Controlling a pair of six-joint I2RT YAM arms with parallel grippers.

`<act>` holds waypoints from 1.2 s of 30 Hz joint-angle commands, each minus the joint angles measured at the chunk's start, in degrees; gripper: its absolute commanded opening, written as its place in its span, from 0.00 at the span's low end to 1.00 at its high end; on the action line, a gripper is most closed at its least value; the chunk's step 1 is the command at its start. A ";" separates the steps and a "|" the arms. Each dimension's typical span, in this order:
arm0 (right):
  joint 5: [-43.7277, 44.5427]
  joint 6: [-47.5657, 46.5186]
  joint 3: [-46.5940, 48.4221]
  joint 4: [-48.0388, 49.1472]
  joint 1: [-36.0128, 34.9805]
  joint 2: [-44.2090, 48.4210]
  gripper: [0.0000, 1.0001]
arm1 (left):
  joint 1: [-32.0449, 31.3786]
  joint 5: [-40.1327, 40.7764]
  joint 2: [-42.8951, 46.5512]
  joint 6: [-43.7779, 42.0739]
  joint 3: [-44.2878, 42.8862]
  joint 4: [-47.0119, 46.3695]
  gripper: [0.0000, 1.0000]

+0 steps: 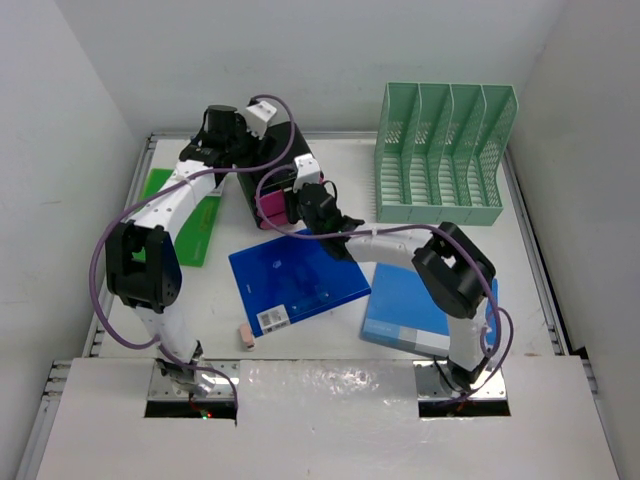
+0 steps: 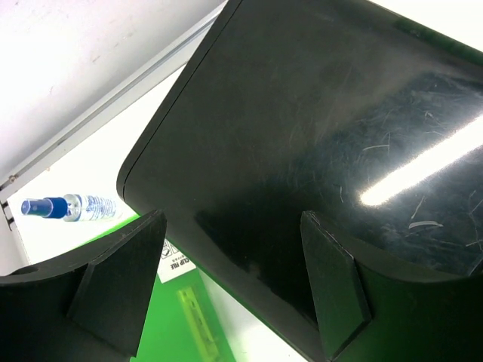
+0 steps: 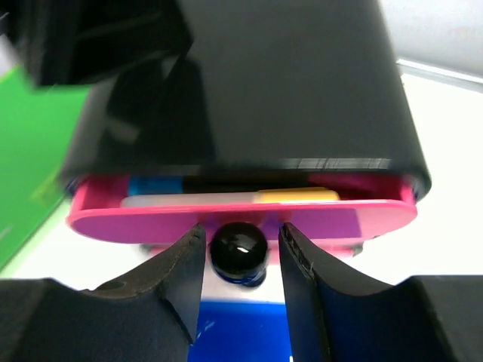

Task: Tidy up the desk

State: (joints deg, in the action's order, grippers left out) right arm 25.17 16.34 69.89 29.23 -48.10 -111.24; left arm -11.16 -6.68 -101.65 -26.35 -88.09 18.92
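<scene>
Drawer handling, as judged. Top view: the drawer box (image 1: 275,150) sits far-centre on the desk (image 1: 520,260); move its pink drawer (image 1: 270,207) straight along its travel and brace the box.
Left wrist: your left gripper (image 2: 226,279) is spread wide over the box top, holding nothing; contact unclear.
Right wrist: your right gripper (image 3: 241,250) is half-closed, flanking the knob (image 3: 238,255), with slim gaps either side.

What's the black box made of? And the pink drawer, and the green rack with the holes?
The black box looks like glossy hard plastic: it mirrors a light strip and shows fine scratches. The pink drawer seems smooth plastic with a soft sheen. The green rack is probably matte moulded plastic, with slotted walls, though painted metal is possible.
</scene>
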 commanded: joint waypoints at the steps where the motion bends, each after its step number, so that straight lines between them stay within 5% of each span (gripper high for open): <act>1: -1.52 -1.74 5.78 3.81 0.55 -1.96 0.43 | 0.35 -1.06 -0.04 -0.81 0.55 -2.13 0.70; 10: -0.65 -1.66 6.50 5.13 0.64 -4.08 0.45 | 0.35 -1.50 0.66 -1.78 1.43 -2.04 0.70; 14: 0.06 -0.35 1.06 7.23 0.55 -1.00 0.64 | 0.35 -1.58 0.75 -1.78 1.08 -2.04 0.70; 18: 0.41 2.29 -3.61 10.22 0.55 1.03 0.72 | 0.35 -2.29 0.49 -1.69 1.26 -1.95 0.70; 36: 5.68 2.30 5.17 8.29 0.81 -10.92 0.52 | 0.35 -3.08 -0.83 -1.78 -0.50 -0.64 0.70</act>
State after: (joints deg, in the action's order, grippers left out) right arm 28.86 19.05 72.10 35.35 -47.37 -121.93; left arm -11.14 -8.86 -101.69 -28.01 -87.31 17.19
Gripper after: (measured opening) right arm 0.534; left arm 0.701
